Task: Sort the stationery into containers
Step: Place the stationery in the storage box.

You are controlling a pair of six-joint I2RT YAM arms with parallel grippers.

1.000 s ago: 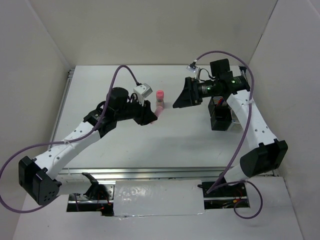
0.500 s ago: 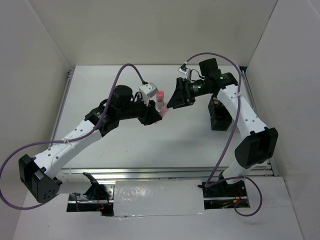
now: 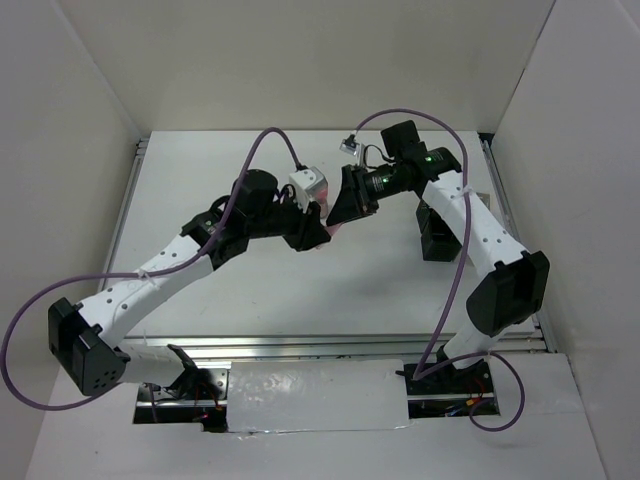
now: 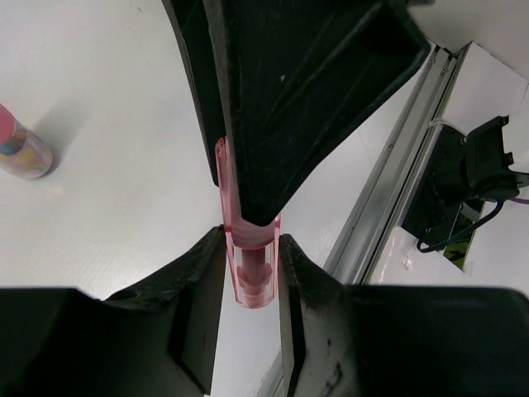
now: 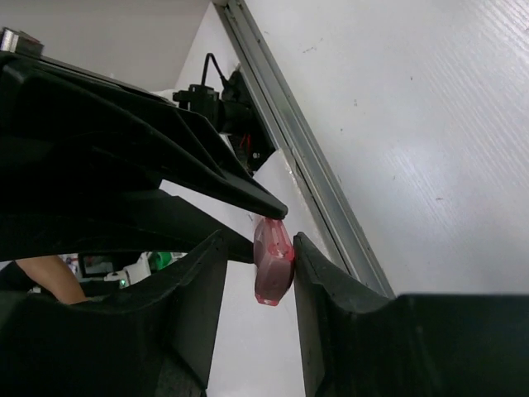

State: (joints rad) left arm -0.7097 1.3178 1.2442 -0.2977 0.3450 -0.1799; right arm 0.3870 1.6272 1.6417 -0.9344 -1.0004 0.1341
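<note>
My left gripper [image 3: 320, 232] [image 4: 252, 248] is shut on a clear red pen [image 4: 250, 277], held above the table's middle. My right gripper [image 3: 342, 212] [image 5: 256, 248] meets it tip to tip. Its jaws stand on both sides of the pen's other end [image 5: 274, 263]: one pad touches it, with a gap at the other. In the left wrist view, the right gripper's black fingers [image 4: 314, 99] cover the pen's upper part. A pink-capped stubby cylinder [image 4: 21, 153] stands on the table to the left. The black mesh pen cup [image 3: 438, 238] stands at the right, partly under the right arm.
The table's metal rail [image 4: 397, 174] and cabling [image 4: 471, 190] lie beyond the pen. White walls close in the table on three sides. The tray and the other stationery do not show.
The right gripper has swung left from near the cup, and the left gripper has moved right with the pen. The two now meet at the pen.
</note>
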